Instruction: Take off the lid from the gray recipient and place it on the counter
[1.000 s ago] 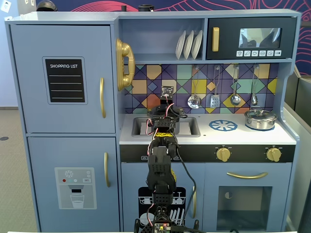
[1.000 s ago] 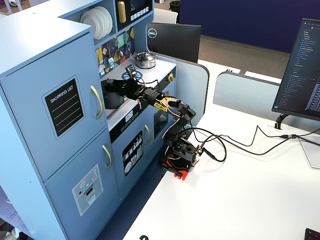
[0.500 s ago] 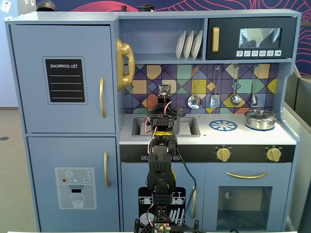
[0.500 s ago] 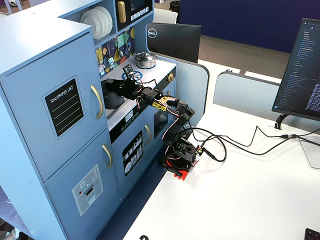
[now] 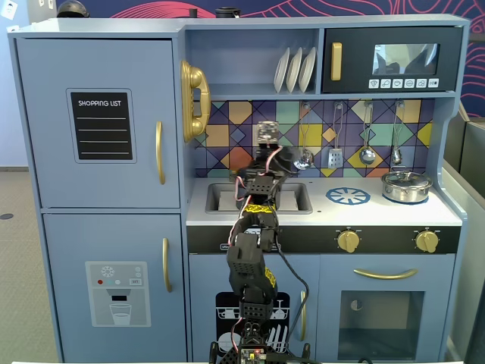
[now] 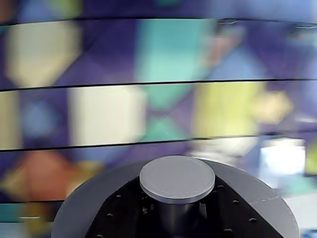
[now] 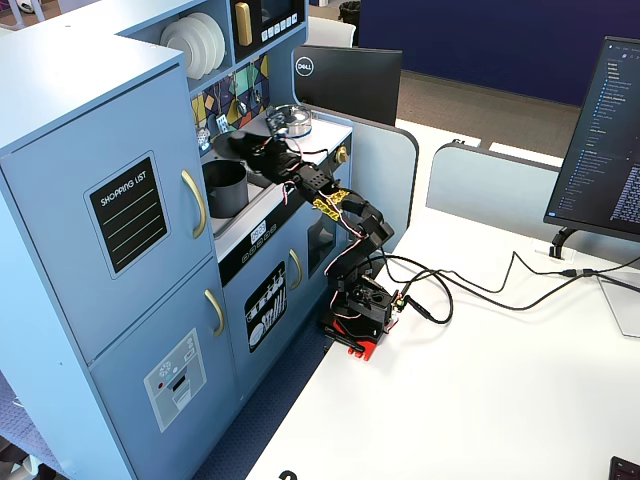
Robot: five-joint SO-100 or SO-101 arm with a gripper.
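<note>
My gripper (image 6: 178, 218) is shut on the knob of the dark gray lid (image 6: 177, 178); black jaws clamp the stem under the knob's flat top. In a fixed view from the side, the lid (image 7: 232, 143) hangs in the gripper (image 7: 252, 148) a little above the open gray pot (image 7: 225, 188), clear of its rim. The pot stands at the sink end of the white counter (image 7: 243, 226). In the fixed view from the front, the arm (image 5: 254, 227) hides the pot, and the counter (image 5: 379, 214) runs to the right with the burner print (image 5: 348, 196).
A shiny silver pot with its lid (image 5: 406, 186) stands at the counter's right end, also in the side fixed view (image 7: 293, 121). Utensils (image 5: 367, 154) hang on the tiled backsplash. A shelf with plates (image 5: 294, 70) is overhead. Cables (image 7: 480, 290) lie on the table.
</note>
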